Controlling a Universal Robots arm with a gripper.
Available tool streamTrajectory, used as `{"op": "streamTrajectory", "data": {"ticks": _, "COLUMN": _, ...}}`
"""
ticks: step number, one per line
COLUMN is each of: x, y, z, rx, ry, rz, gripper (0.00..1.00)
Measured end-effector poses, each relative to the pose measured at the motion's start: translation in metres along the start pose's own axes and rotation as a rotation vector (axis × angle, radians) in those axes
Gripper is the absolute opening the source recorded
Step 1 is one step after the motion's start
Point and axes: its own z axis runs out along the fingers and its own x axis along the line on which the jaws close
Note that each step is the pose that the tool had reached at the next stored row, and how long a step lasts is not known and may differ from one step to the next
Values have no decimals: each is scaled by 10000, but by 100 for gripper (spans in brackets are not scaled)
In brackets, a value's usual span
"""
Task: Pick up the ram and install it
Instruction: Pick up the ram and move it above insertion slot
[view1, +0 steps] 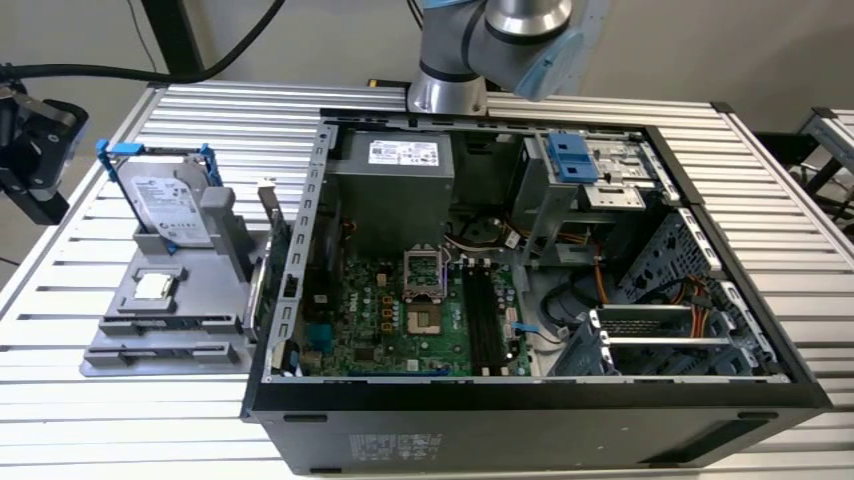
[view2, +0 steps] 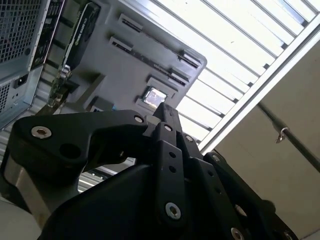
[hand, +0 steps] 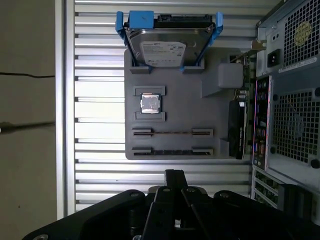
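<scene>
**Gripper.** The black, matte metal gripper (hand: 173, 176), built of bolted linkage bars, has its 2 fingers pressed together into 1 narrow tip with nothing pinched between them. It touches no part. In both wrist views the frame edge cuts off its body.

**Task item.** The ram (hand: 172, 151) is a long, thin, dark stick. It stands on edge in the row of the grey moulded plastic fixture (hand: 210, 115) nearest the fingertips, straight ahead of them and well apart. 2 grey end blocks hold its ends. Its chip detail is hard to make out. Just beyond it, a 2nd row holds a thin brownish strip that cannot be identified.

**Other parts.**
- The square silver processor chip (hand: 150, 104) sits in a pocket farther beyond the gripper.
- The silver hard drive in a blue plastic frame (hand: 162, 50) leans at the fixture's far end, its lower edge hidden by the cradle.
- An upright dark card with a metal bracket (hand: 237, 130) is seen edge-on, so its face is hidden.

**Surroundings.** The table (hand: 100, 100) is ribbed aluminium slats. In the exterior view, the black steel computer case (view1: 534, 410) lies open, showing a green motherboard (view1: 400, 310). Whether its long black slots are filled cannot be told.
</scene>
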Motion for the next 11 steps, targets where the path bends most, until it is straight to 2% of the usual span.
{"op": "streamTrajectory", "data": {"ticks": 5, "x": 0, "y": -1, "z": 0, "rx": 0, "ry": 1, "rz": -40, "gripper": 0}}
{"op": "streamTrajectory", "data": {"ticks": 11, "x": 0, "y": -1, "z": 0, "rx": -13, "ry": 44, "rz": -893, "gripper": 0}}
